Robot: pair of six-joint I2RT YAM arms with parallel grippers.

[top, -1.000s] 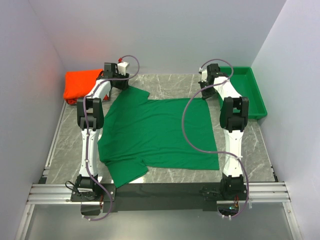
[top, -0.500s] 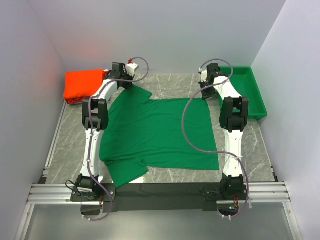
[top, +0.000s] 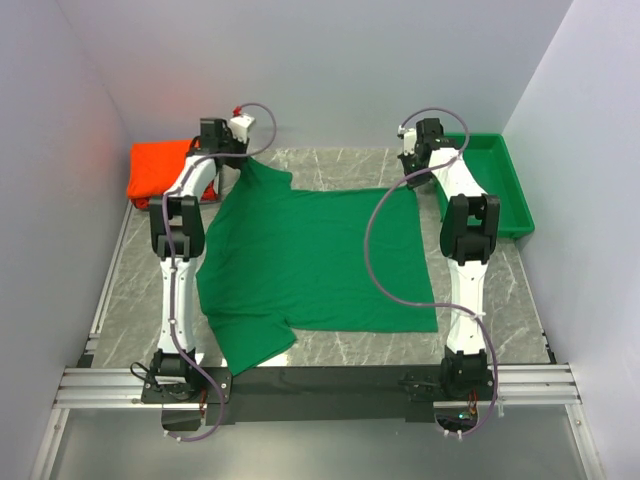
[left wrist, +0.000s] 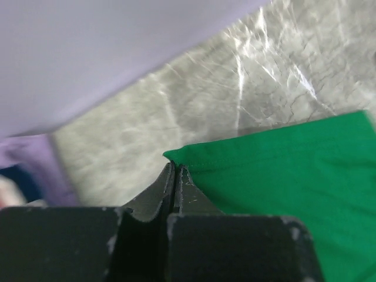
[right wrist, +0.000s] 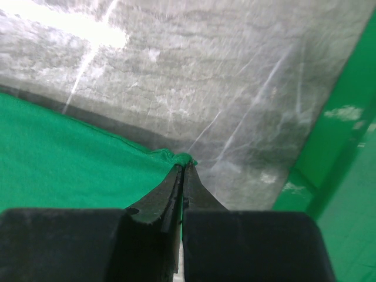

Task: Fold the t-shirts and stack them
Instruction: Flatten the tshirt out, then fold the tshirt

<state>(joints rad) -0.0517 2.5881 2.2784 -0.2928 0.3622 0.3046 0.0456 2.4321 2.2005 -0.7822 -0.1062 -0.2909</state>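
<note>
I see the plain dark green cloth t-shirt (top: 320, 260) spread flat across the grey marble tabletop (top: 340, 165). My left claw (left wrist: 175, 169) is clamped together on its far left sleeve corner. My right claw (right wrist: 183, 167) is pinched shut on the far right hem corner. The bright orange-red folded t-shirts (top: 160, 168) lie in the far left corner. The rigid green plastic tray (top: 500, 185) sits at far right.
</note>
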